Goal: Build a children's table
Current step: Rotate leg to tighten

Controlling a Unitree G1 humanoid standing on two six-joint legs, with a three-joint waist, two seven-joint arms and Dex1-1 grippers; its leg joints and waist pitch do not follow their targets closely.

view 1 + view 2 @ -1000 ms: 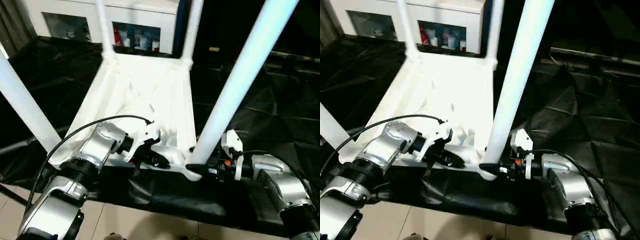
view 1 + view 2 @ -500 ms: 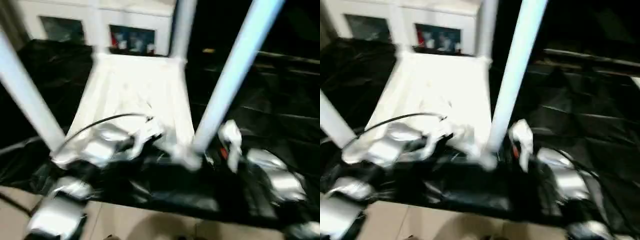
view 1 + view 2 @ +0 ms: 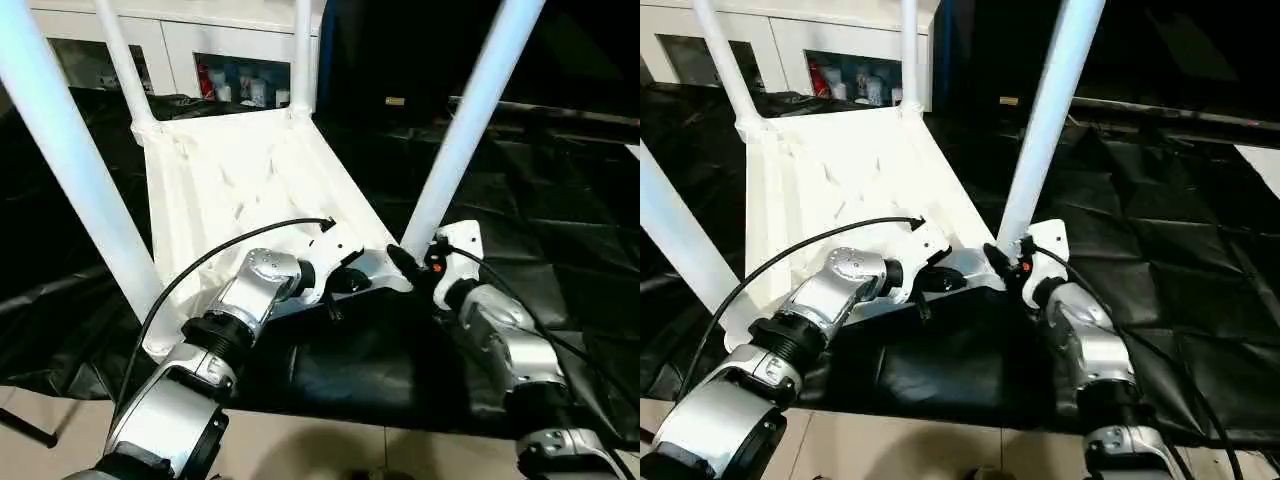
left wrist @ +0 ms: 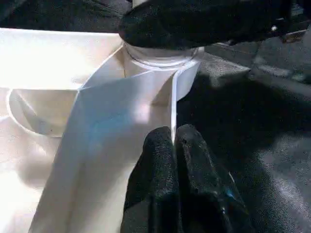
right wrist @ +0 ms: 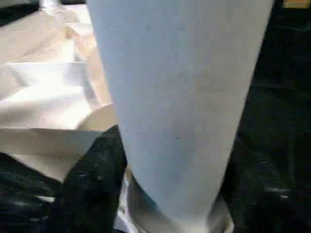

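Note:
The children's table lies upside down on the black drape, its white ribbed top (image 3: 230,180) facing up. The legs stand in the corner sockets: two at the far end (image 3: 120,60) (image 3: 302,50), one near left (image 3: 70,160) and one near right (image 3: 465,130). My left gripper (image 3: 345,283) is shut on the top's thin near rim (image 4: 146,97), close to the near right socket. My right gripper (image 3: 405,262) clasps the base of the near right leg (image 5: 180,97), with a black finger (image 5: 92,179) on either side just above the socket.
A white cabinet (image 3: 240,85) with small bottles stands behind the work table. Black drape (image 3: 560,200) spreads wide to the right of the top. The work table's front edge and pale floor (image 3: 300,450) lie just below my forearms. A black cable (image 3: 220,250) arcs over my left arm.
The camera has swung. The top now lies slanted to the work table's front edge, its near right corner farther in. Both grippers keep their holds.

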